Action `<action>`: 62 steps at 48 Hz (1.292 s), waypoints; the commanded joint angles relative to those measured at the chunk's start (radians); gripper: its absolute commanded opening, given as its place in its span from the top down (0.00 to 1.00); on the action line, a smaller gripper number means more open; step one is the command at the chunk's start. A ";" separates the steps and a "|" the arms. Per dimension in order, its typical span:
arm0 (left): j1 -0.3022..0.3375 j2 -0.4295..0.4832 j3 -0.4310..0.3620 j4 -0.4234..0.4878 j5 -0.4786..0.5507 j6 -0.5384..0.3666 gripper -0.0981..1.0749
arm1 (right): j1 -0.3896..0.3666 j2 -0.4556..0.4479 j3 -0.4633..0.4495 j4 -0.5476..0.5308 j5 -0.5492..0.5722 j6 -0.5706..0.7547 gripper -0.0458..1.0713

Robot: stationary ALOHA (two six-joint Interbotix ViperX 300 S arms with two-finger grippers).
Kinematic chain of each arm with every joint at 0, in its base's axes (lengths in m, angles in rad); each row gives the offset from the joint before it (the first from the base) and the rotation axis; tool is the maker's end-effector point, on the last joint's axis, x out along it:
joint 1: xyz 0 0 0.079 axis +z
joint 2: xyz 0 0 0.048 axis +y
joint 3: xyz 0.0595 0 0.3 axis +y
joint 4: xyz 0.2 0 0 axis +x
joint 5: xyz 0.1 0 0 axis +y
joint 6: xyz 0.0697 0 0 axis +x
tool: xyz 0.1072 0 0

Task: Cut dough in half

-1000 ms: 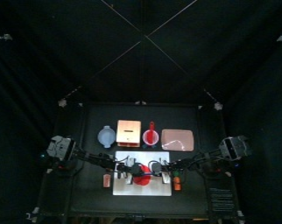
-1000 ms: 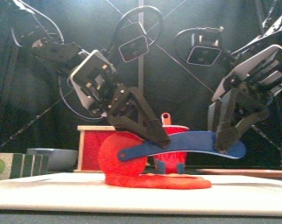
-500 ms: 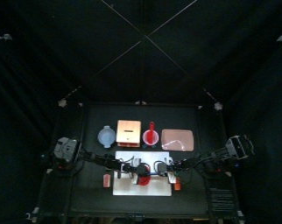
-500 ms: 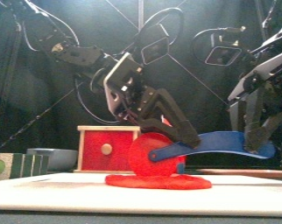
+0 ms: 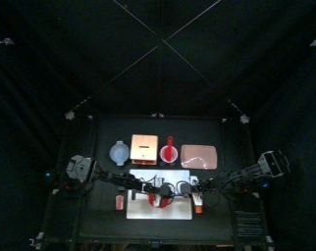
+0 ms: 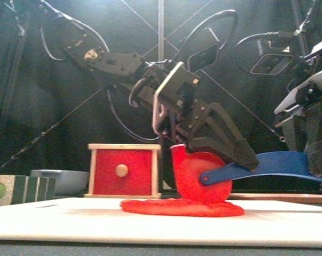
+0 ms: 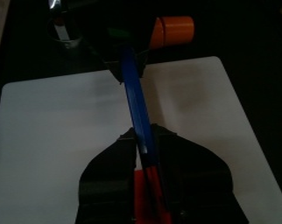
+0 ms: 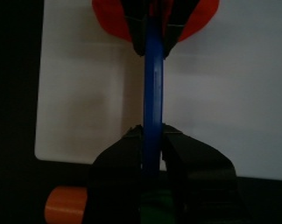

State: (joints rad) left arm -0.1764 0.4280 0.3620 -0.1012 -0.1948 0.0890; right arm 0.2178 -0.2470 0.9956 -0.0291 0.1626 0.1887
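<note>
The red dough [image 6: 185,192] sits on the white board [image 6: 70,222], spread flat with a cutter's red wheel standing on it. It also shows in the top view [image 5: 157,195] and the right wrist view [image 8: 185,19]. A long blue handle runs out from the wheel. My left gripper [image 7: 140,150] is shut on one end of the handle [image 7: 131,83], right over the dough. My right gripper [image 8: 151,138] is shut on the other end of the handle [image 8: 153,79], off to the dough's right.
Behind the board stand a red-faced box [image 6: 124,170], a slim red tool [image 5: 170,149], a pale pink tray [image 5: 200,154] and a pale blue thing [image 5: 119,152]. An orange cylinder [image 7: 172,31] lies by the board's edge.
Both arms have shifted right in the front view, carrying the blue handle with them. The left gripper now stands over the dough's right end.
</note>
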 commanded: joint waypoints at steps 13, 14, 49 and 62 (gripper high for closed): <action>-0.003 0.044 -0.063 0.003 0.020 0.006 0.47 | 0.000 -0.100 0.008 -0.006 0.052 -0.002 0.67; -0.003 0.048 -0.066 0.003 0.020 0.006 0.47 | 0.000 -0.104 0.008 -0.006 0.058 -0.002 0.67; 0.015 0.084 -0.186 0.043 0.054 0.008 0.47 | 0.003 -0.313 0.040 -0.003 0.235 -0.002 0.67; 0.020 0.006 -0.184 0.104 0.103 0.006 0.45 | 0.003 -0.402 0.018 -0.003 0.273 -0.002 0.67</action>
State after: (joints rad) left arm -0.1503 0.4755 0.1749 -0.0291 -0.1074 0.0905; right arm 0.2224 -0.6121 1.0492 -0.0307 0.4326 0.1902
